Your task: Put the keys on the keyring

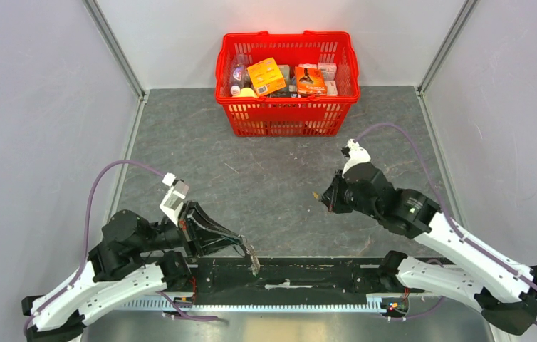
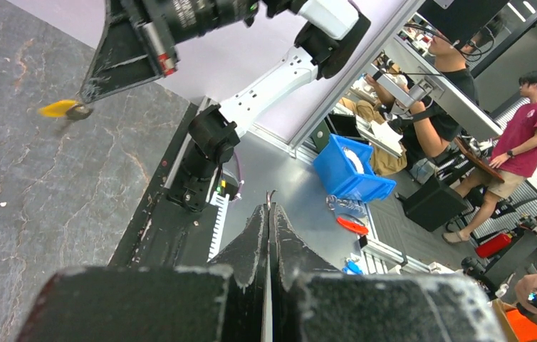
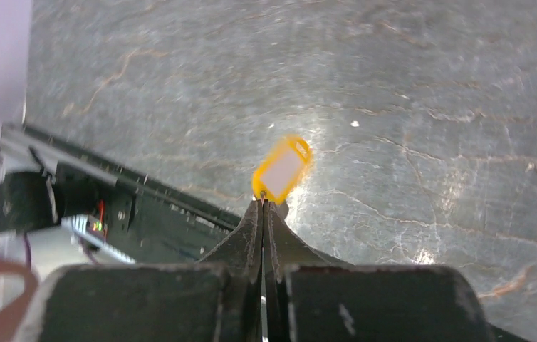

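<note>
Close to the near edge, a small thin metal keyring [image 1: 253, 262], barely made out, is pinched in the closed left gripper [image 1: 243, 246]. Right of centre, a yellow-orange oblong plastic-tagged key [image 3: 281, 169] is clamped by the right gripper [image 3: 263, 206]. At the far edge, boxes [image 1: 266, 76] are seen in a red plastic basket [image 1: 287, 117].

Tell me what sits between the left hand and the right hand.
Only bare grey table, seen in the top view, between the left hand and the right hand pinching the yellow-tagged key.
</note>
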Motion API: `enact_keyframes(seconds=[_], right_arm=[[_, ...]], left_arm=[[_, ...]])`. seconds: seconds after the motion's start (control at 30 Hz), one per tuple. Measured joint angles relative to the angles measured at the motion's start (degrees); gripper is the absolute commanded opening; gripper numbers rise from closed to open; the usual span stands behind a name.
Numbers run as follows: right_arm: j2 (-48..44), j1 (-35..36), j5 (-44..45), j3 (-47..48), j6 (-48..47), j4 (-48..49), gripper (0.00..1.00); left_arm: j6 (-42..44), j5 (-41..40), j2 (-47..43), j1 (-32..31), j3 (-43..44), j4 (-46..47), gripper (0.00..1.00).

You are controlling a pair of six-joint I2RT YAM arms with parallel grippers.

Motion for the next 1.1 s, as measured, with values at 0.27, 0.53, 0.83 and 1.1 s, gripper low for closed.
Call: enact_keyframes(seconds=[0.27,0.53,0.83,1.1], right_arm=[[1.3,0.0,-13.6,12.9,-19.1,-8.1,0.00],[2.2,0.0,-30.0,21.0,-33.3,-10.9,0.00],[12.7,0.0,-47.6,35.5,-38.7,-14.9,0.00],[19.3,0.2,-58.5,40.8,-37.9,-15.4,0.00]], left_arm=[[-0.2,1.2,3.3,0.0,1.8,-0.1,0.02],[-1.1,2.6,7.8,0.0,4.5,-0.5,0.02],[-1.0,1.0,9.8,0.0,4.8,-2.9,0.02],[-0.6,-4.0,11.1,0.0,6.6,-4.5,0.02]])
